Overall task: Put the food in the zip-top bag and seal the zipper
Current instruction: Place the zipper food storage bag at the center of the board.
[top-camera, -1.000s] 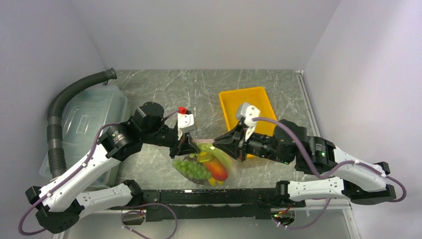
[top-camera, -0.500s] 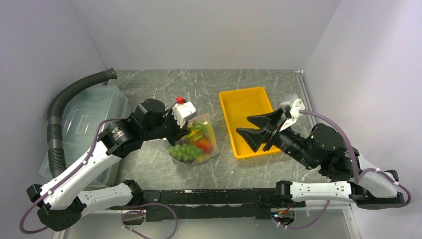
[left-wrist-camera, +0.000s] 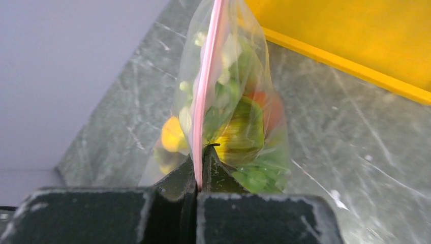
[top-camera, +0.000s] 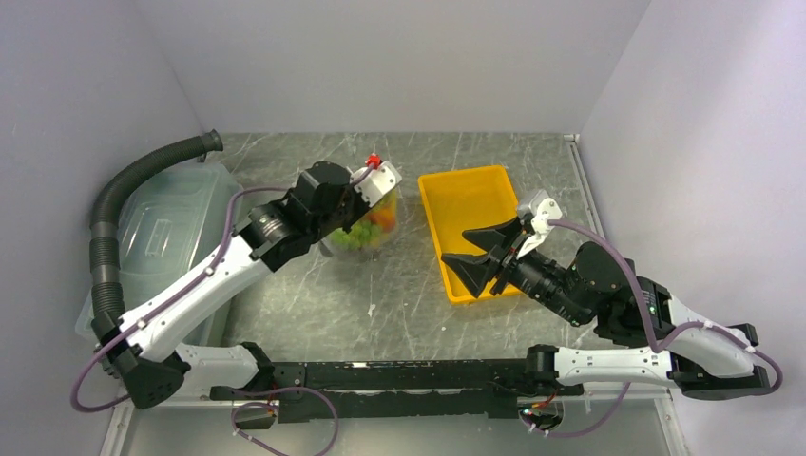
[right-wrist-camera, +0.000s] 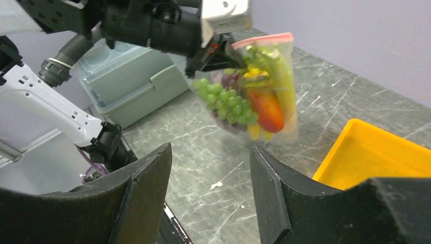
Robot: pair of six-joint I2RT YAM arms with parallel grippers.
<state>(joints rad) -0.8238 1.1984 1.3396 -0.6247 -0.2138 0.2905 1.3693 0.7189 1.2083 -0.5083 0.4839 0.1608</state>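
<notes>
Between bin (top-camera: 162, 233) and yellow tray (top-camera: 472, 195), left claw (left-wrist-camera: 199, 175) holds the bag (right-wrist-camera: 256, 96).

The left arm (top-camera: 195, 290) and right arm (top-camera: 618, 361) are smooth white shells between chunky black joints, with a lavender cable (top-camera: 582, 228) looping loosely along each. Each wrist carries a small white camera box (top-camera: 537, 206), and the left one is topped with a red cap (top-camera: 374, 159). The fingers (right-wrist-camera: 145, 193) of the right gripper (top-camera: 456, 247) are broad matte-black wedges.

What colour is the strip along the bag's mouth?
The strip is pink, clearest in left wrist view.
</notes>
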